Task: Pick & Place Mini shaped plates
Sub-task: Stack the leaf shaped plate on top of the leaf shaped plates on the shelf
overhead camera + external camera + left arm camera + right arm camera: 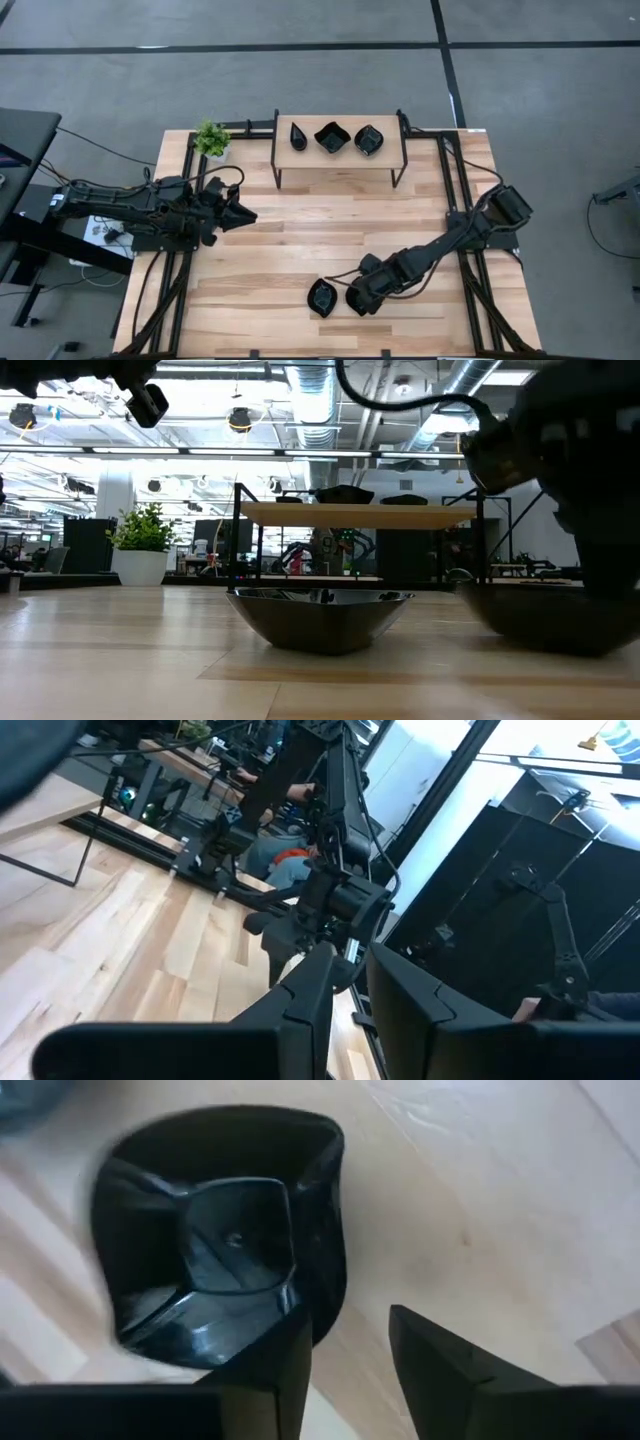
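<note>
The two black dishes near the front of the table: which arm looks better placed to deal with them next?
The right arm, probably. Its gripper hangs right over the wavy-edged square dish, jaws apart, with the leaf-shaped dish just beside it. The left gripper waits far off on the table's other side, near the plant.

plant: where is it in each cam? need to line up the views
High view: small green potted plant at the table's far left corner, just left of the raised wooden shelf.
Low view: left of centre in the background, in a white pot, left of the shelf.
Left wrist view: not in it.
Right wrist view: not in it.
Shared landmark: the shelf, in the high and low views.
</note>
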Robot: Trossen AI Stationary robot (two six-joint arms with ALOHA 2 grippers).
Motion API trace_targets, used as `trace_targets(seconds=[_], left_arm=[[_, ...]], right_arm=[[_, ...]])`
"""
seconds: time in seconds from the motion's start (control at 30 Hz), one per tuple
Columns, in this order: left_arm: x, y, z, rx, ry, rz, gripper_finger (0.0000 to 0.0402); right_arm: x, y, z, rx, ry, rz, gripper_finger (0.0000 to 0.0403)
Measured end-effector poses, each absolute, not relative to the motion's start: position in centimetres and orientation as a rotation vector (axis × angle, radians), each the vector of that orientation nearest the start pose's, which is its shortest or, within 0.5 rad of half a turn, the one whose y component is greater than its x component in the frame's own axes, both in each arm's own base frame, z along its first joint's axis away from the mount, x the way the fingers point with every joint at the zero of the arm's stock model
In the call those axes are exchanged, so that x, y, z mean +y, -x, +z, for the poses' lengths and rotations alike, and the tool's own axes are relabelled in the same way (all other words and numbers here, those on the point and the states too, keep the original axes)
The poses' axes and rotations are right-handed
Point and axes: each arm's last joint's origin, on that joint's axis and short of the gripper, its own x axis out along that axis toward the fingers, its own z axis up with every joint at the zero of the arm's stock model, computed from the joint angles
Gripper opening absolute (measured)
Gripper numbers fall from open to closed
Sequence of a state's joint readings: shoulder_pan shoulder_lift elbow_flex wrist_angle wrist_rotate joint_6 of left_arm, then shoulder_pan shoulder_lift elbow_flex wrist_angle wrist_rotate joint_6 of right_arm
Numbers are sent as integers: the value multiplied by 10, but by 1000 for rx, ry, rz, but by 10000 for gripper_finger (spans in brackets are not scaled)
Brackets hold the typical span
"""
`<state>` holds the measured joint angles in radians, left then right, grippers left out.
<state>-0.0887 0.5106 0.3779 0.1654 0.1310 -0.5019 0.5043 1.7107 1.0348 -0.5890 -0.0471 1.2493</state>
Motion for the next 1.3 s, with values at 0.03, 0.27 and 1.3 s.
trace_targets(seconds=[0.03,0.27,1.3], left_arm=[[-16,-136,263,23,500,-223,66],[-16,-136,263,24,502,-223,66],[-16,-136,263,23,502,-221,66]], right_arm=[[153,-275,164,1326,-762,-357,135],[150,-278,161,1285,-776,-366,136],[139,-286,163,1249,-820,-367,30]])
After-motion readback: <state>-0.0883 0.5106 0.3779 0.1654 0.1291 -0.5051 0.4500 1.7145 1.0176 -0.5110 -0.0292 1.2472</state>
